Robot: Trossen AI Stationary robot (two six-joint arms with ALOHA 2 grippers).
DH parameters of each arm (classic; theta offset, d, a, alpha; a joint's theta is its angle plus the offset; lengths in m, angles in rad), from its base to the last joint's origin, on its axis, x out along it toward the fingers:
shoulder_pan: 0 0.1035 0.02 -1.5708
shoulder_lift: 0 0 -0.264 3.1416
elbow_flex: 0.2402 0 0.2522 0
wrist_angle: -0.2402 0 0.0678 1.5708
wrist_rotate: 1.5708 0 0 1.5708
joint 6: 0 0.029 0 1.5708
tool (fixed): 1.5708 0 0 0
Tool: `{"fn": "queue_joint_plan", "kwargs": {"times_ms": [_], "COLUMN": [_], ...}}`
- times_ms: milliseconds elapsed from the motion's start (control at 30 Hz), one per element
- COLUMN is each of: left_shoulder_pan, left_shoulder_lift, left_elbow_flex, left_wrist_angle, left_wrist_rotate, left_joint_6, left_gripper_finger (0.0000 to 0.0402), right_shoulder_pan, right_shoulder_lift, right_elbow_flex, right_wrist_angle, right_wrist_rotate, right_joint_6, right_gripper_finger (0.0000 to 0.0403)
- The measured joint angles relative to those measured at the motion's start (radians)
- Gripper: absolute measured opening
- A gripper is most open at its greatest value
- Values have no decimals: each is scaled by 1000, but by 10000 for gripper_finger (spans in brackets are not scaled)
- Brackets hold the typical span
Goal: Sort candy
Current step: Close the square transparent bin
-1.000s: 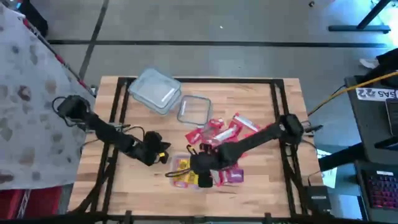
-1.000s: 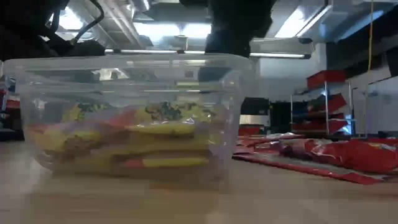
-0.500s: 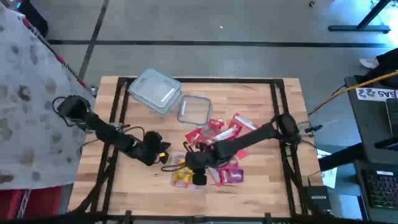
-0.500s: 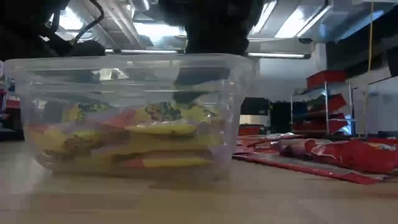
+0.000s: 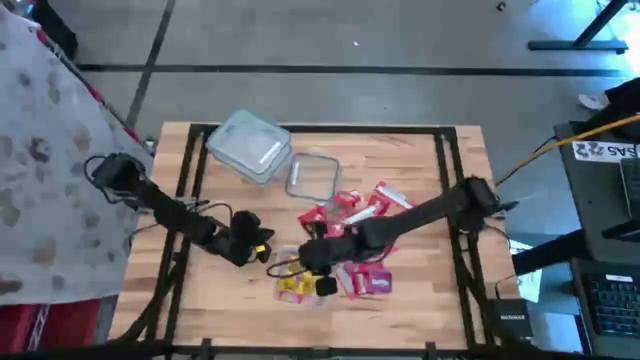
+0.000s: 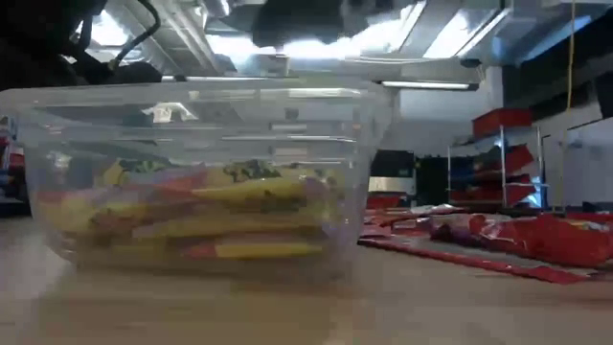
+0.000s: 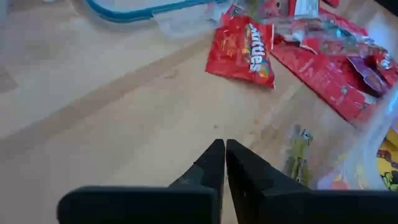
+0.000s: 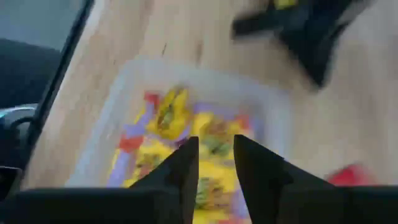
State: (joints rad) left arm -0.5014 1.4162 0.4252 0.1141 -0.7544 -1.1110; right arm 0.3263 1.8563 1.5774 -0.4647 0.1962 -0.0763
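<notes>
Your right gripper (image 8: 211, 163) hangs just over the tub (image 5: 303, 283) of yellow packets (image 8: 163, 112) at the table's near edge, with its fingers (image 8: 183, 168) a narrow gap apart. The wrist view shows nothing between them, so read it as empty. Your left gripper (image 7: 219, 163) waits pinched fully together over bare wood just beside that tub, and it holds nothing. The candy still to sort lies loose on the table (image 5: 400, 160): red packets (image 5: 350, 208) fan out between the tub and a second, empty tub (image 5: 312, 176), and a few purple ones (image 5: 375, 283) sit right next to the yellow tub. One red bag (image 7: 242, 53) lies flat near the left arm. Expect these to be light, thin and crinkly, with slick film that slides on wood and buckles under a pinch. I'd take one by a sealed end or a raised edge, where the film is stiffer, and come down steeply so a finger can get under it. Pick from the edge of the heap, since overlapping packets are likely to lift together.
</notes>
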Motion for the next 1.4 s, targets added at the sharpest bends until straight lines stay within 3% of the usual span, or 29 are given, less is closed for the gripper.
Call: {"fn": "queue_joint_plan", "kwargs": {"times_ms": [133,300,500,700,1067,1200,1400], "left_shoulder_pan": [0,0,0,0,0,0,0], "left_shoulder_lift": [0,0,0,0,0,0,0], "left_elbow_flex": [0,0,0,0,0,0,0], "left_wrist_angle": [3,3,0,-1,-1,-1,0], "left_wrist_rotate": [0,0,0,-2,-7,-7,-8], "left_joint_6": [-5,-9,-4,22,19,14,11], "left_gripper_finger": [0,0,0,0,0,0,0], "right_shoulder_pan": [-87,-263,-395,-428,-451,-484,-511], "right_shoulder_lift": [-46,-12,68,143,261,270,271], "right_elbow_flex": [3,-13,-70,-106,-113,-110,-111], "right_wrist_angle": [25,-39,-92,-94,-91,-90,-86], "right_wrist_rotate": [73,-52,-100,12,-8,-89,-101], "right_joint_6": [-89,-131,-261,-366,-303,-232,-149], "right_gripper_finger": [88,104,173,226,232,204,78]}}
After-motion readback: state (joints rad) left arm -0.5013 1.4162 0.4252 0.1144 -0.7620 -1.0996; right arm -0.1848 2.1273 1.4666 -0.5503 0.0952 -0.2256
